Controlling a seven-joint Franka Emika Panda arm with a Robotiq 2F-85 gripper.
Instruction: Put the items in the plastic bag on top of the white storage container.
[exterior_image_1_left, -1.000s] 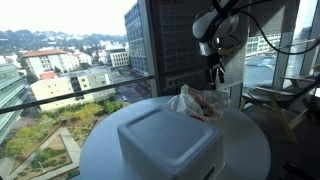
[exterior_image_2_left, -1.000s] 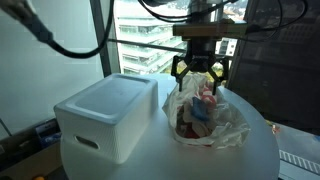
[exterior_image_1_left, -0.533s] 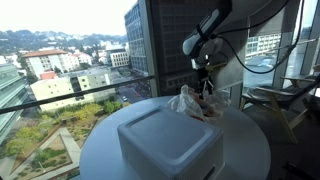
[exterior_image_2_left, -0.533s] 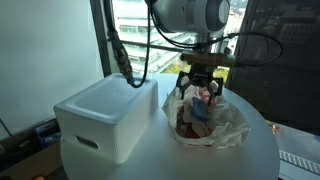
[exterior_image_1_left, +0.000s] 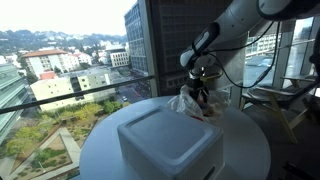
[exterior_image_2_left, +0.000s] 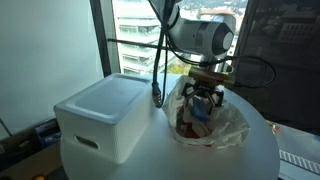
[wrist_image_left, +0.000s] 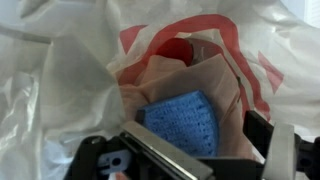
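Note:
A crumpled white plastic bag (exterior_image_2_left: 212, 122) with red print lies on the round white table, next to the white storage container (exterior_image_2_left: 105, 112). Both also show in an exterior view, bag (exterior_image_1_left: 192, 103) and container (exterior_image_1_left: 168, 140). My gripper (exterior_image_2_left: 201, 103) is open and lowered into the bag's mouth. In the wrist view the bag (wrist_image_left: 70, 70) fills the frame. A blue knitted cloth (wrist_image_left: 185, 122) lies between my fingers (wrist_image_left: 190, 150), with a pink item (wrist_image_left: 215, 75) and something red (wrist_image_left: 178, 50) behind it. The fingers do not hold anything.
The round white table (exterior_image_2_left: 150, 165) stands by large windows; its edge (exterior_image_1_left: 100, 140) is close around the container. A dark cable (exterior_image_2_left: 158, 70) hangs from the arm beside the container. A dark window pillar (exterior_image_1_left: 175, 40) stands behind the bag.
My gripper has come down from above the bag into its opening. The arm has leaned in over the table. The bag and container have not moved.

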